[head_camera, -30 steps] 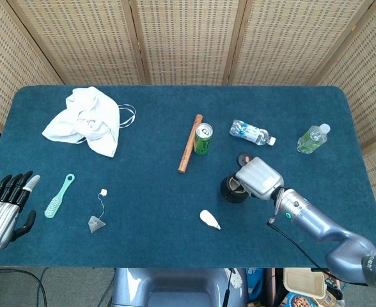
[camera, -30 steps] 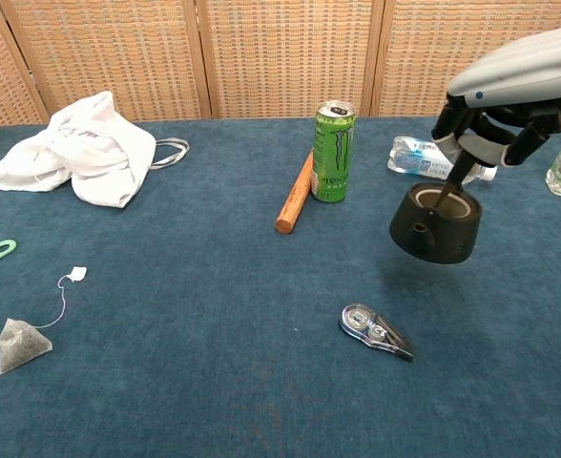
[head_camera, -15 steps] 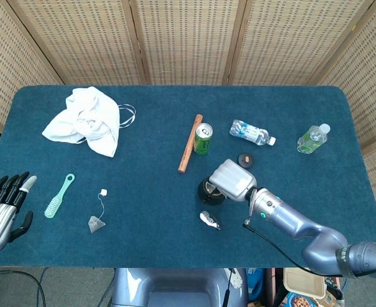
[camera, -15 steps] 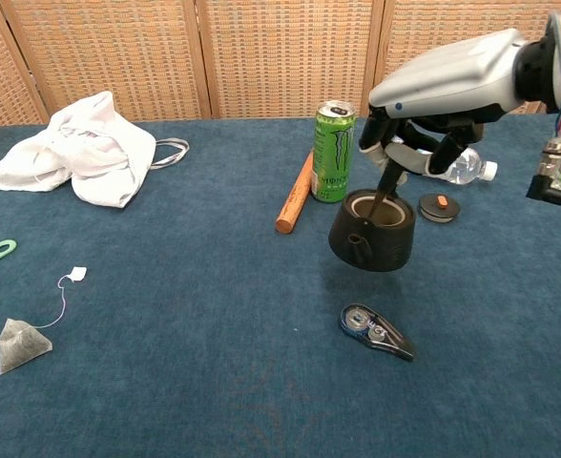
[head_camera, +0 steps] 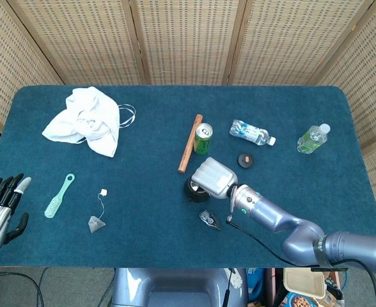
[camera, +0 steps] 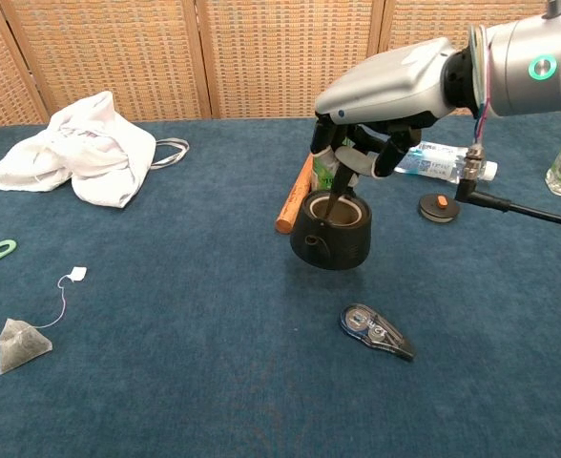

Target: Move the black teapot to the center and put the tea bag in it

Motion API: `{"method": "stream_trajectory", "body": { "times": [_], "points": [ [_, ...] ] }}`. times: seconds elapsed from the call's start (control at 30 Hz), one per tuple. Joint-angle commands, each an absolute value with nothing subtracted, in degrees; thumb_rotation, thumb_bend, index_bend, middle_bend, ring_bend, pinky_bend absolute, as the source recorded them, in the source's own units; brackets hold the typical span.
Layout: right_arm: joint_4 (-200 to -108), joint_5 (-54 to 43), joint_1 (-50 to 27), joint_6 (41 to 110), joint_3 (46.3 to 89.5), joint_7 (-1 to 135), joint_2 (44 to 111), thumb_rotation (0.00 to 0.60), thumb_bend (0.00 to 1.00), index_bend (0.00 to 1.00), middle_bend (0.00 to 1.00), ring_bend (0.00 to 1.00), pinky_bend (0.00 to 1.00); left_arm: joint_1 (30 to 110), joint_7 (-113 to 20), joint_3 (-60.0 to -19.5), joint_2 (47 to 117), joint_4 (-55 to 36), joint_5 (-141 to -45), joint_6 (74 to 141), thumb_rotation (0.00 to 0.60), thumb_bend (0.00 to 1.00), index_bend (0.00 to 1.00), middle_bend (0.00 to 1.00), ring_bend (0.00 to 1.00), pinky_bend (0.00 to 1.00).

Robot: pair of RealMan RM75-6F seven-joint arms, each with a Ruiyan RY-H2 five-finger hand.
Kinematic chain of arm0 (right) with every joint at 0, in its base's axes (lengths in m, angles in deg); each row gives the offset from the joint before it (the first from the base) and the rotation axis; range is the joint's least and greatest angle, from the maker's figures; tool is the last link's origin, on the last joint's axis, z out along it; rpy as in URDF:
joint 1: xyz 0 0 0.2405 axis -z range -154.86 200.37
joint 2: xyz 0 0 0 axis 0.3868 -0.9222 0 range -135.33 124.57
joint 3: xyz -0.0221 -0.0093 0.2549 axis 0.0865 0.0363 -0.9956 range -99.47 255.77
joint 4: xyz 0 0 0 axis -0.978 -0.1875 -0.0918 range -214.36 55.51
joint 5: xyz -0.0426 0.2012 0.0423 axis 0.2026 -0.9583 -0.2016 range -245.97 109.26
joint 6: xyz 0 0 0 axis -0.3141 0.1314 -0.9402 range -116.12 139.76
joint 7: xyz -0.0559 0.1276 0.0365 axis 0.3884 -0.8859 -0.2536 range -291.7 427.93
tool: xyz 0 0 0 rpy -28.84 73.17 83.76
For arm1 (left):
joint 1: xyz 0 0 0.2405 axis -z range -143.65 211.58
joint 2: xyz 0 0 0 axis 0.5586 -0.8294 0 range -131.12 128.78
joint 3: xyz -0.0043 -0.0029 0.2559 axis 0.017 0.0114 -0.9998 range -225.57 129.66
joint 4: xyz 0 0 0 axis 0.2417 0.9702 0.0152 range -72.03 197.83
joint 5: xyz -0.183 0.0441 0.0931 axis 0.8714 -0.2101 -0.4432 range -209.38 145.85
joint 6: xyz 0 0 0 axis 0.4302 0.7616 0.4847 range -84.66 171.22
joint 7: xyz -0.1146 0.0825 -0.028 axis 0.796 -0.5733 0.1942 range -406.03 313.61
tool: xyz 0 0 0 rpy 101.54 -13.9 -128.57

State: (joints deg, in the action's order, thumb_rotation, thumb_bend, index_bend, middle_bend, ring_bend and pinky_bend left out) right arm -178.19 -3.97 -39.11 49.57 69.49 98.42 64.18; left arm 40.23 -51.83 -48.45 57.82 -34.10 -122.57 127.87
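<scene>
The right hand [camera: 362, 143] holds the black teapot [camera: 332, 231] from above: its dark fingers [camera: 341, 187] reach down over the rim, one of them dipping into the open mouth, while the pale grey back of the hand covers most of the pot in the head view [head_camera: 212, 177]. The teapot is squat, round and matt black, lidless, with a lighter inner rim and a short spout facing the chest camera on its lower left side. It hangs directly under the hand near the middle of the blue table [camera: 214, 382]; whether its base touches the cloth I cannot tell. Just behind it stand the green can [head_camera: 203, 139] and the brown wooden stick [camera: 295, 196], which lies slanted. A small round black lid with an orange knob [camera: 439, 207] lies to the right of the pot, apart from it, and a correction-tape dispenser [camera: 376, 331] lies nearer the front edge.

The tea bag [camera: 20, 344], a grey pyramid with a string running to a white tag [camera: 76, 274], lies well apart on the left side of the table. The left hand [head_camera: 1, 208] rests at the table's left front corner, fingers straight and spread, holding nothing.
</scene>
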Motion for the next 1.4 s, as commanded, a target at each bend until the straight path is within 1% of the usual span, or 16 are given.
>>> {"method": "stream_trajectory", "body": {
  "times": [0.03,0.33,0.5,0.77,0.87,0.9,0.93,1.03,1.1,1.17,1.27,1.4],
  "points": [
    [-177.60,-4.85,-39.92,49.66,69.95,99.26,65.31,0.588,0.89,0.69,0.70,0.69,0.78,40.05,-51.47,-48.54,57.94,-33.68,-122.47,127.94,0.600,0.54,0.00,0.00,0.00,0.00],
    [-177.25,-5.83,-40.73,51.02,71.07,100.64,67.24,0.578,0.89,0.69,0.69,0.69,0.78,39.85,-51.04,-48.61,58.21,-33.00,-122.37,127.99,0.600,0.54,0.00,0.00,0.00,0.00],
    [-176.99,-5.96,-41.04,51.82,71.81,101.38,68.28,0.521,0.89,0.69,0.67,0.69,0.78,39.78,-51.00,-48.66,58.35,-32.82,-122.35,127.94,0.600,0.54,0.00,0.00,0.00,0.00],
    [-176.24,-6.08,-41.25,53.58,73.20,103.56,70.51,0.508,0.89,0.69,0.64,0.69,0.78,39.64,-50.64,-48.76,58.35,-32.71,-122.12,127.73,0.600,0.54,0.00,0.00,0.00,0.00],
    [-176.22,-6.26,-41.32,54.09,73.57,104.31,71.09,0.489,0.89,0.69,0.63,0.69,0.78,39.63,-50.47,-48.85,58.40,-32.69,-122.25,127.69,0.600,0.54,0.00,0.00,0.00,0.00],
    [-176.23,-6.31,-41.34,54.26,73.65,104.50,71.25,0.478,0.89,0.69,0.62,0.69,0.78,39.63,-50.43,-48.87,58.40,-32.67,-122.28,127.66,0.600,0.54,0.00,0.00,0.00,0.00],
    [-176.21,-6.30,-41.34,54.40,73.71,104.62,71.33,0.451,0.89,0.69,0.61,0.69,0.78,39.62,-50.42,-48.89,58.40,-32.65,-122.30,127.66,0.600,0.54,0.00,0.00,0.00,0.00],
    [-176.17,-6.42,-41.37,54.70,73.91,104.99,71.44,0.352,0.89,0.68,0.58,0.69,0.78,39.58,-50.35,-48.85,58.41,-32.56,-122.23,127.69,0.600,0.54,0.00,0.00,0.00,0.00],
    [-176.15,-6.35,-41.35,55.13,74.01,105.29,71.50,0.295,0.89,0.66,0.56,0.69,0.78,39.57,-50.30,-48.81,58.40,-32.50,-122.21,127.73,0.600,0.54,0.00,0.00,0.00,0.00],
    [-176.30,-6.47,-41.35,55.31,74.09,105.42,71.46,0.214,0.86,0.61,0.52,0.69,0.78,39.59,-50.25,-48.78,58.40,-32.49,-122.21,127.70,0.600,0.54,0.00,0.00,0.00,0.00],
    [-176.44,-6.29,-41.34,55.67,74.26,105.83,71.46,0.161,0.80,0.56,0.49,0.69,0.78,39.61,-50.21,-48.75,58.44,-32.49,-122.25,127.71,0.600,0.54,0.00,0.00,0.00,0.00],
    [-176.97,-6.07,-41.15,56.43,74.72,106.69,71.61,0.120,0.75,0.52,0.45,0.69,0.78,39.56,-50.17,-48.78,58.48,-32.45,-122.36,127.80,0.600,0.54,0.00,0.00,0.00,0.00]
  ]
}}
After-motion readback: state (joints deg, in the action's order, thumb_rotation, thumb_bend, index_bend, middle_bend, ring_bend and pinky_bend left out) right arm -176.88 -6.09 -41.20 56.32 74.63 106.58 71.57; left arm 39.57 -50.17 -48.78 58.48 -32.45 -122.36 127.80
